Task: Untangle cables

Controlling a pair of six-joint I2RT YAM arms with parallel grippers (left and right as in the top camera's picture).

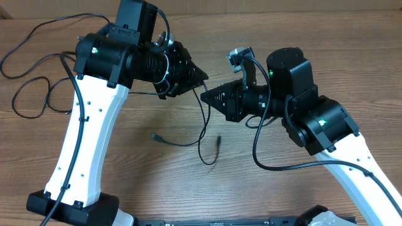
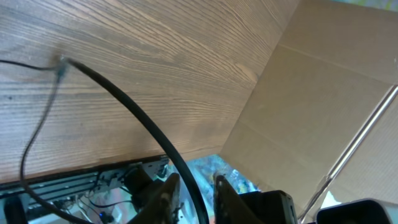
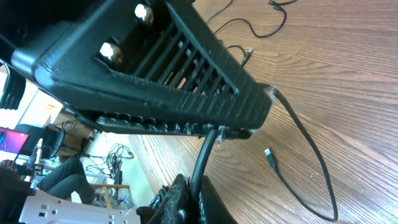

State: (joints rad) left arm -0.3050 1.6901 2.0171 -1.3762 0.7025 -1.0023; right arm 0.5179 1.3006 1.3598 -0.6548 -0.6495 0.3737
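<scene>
Both grippers meet above the middle of the wooden table. Between them a thin black cable hangs down in a loop, its two plug ends hanging above the wood at the lower left and lower right. In the left wrist view the cable runs between the fingers of my left gripper, which stand nearly together round it. My right gripper is shut on the same cable, just below the left gripper's black body. From above, the left gripper sits just above the right gripper.
More loose black cables lie in loops at the table's far left. A cardboard wall stands along the table's back edge. A silver-tipped plug hangs above the wood near the hanging strand.
</scene>
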